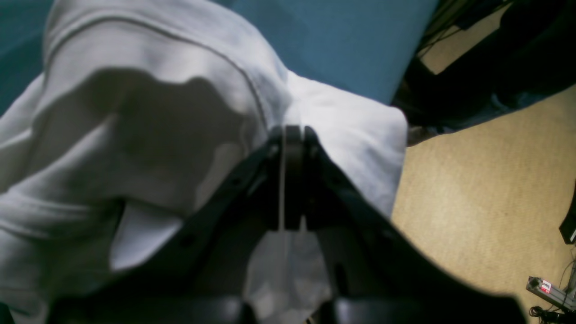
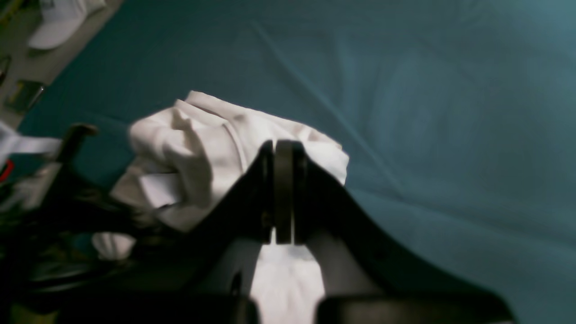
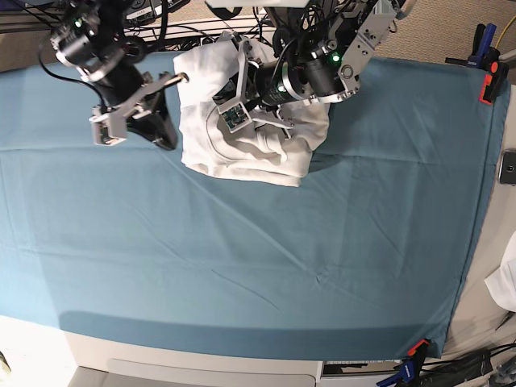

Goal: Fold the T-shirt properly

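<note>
The white T-shirt (image 3: 242, 145) lies bunched in a wrinkled heap at the far middle of the table. In the left wrist view its hem stitching runs across the fabric (image 1: 148, 103). My left gripper (image 1: 292, 131) is shut on nothing, with the T-shirt showing through the thin gap between its pads; in the base view it sits over the heap's top (image 3: 240, 66). My right gripper (image 2: 283, 145) is shut on nothing too, with the cloth beyond its fingers. In the base view it hovers just left of the heap.
A teal cloth sheet (image 3: 242, 258) covers the table, clamped at the right edge (image 3: 486, 85) and the front corner (image 3: 415, 348). A phone (image 3: 508, 168) and a white fabric scrap (image 3: 504, 282) lie past the right edge. Beige carpet (image 1: 486, 180) shows beyond the far edge.
</note>
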